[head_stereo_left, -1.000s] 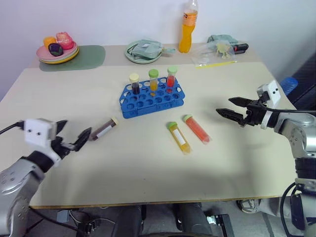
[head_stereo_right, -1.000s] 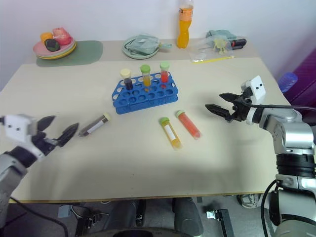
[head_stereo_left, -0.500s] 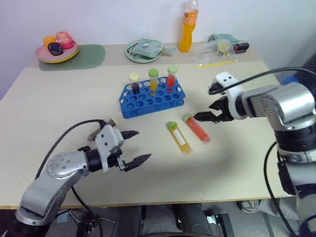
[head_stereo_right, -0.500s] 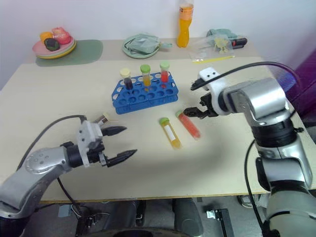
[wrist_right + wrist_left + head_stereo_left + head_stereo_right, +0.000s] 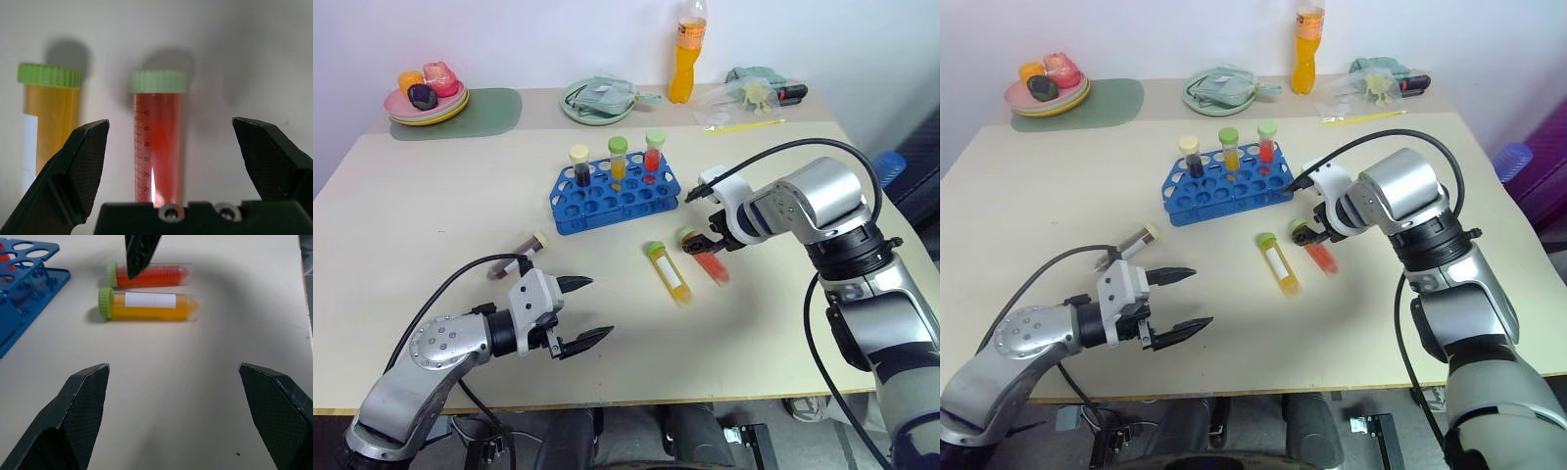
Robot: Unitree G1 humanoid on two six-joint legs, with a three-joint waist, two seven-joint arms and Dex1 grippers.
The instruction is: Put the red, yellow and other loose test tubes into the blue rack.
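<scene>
The right tool hangs jaws-wide straight over the red tube, one finger to each side, lined up, I'd guess, to close across its body just behind the green cap. Nothing is gripped yet. The yellow tube lies just beside the red one, parallel, so the finger on that side has only a narrow lane to come down in; the far side is bare worktop.

Beyond the tool's tip stands the blue rack, near, with three tubes already upright along its back row and the front holes free.

The left tool waits wide and empty over bare worktop nearer the front edge, facing the two tubes. The dark tube lies just behind it, well apart from the others.
</scene>
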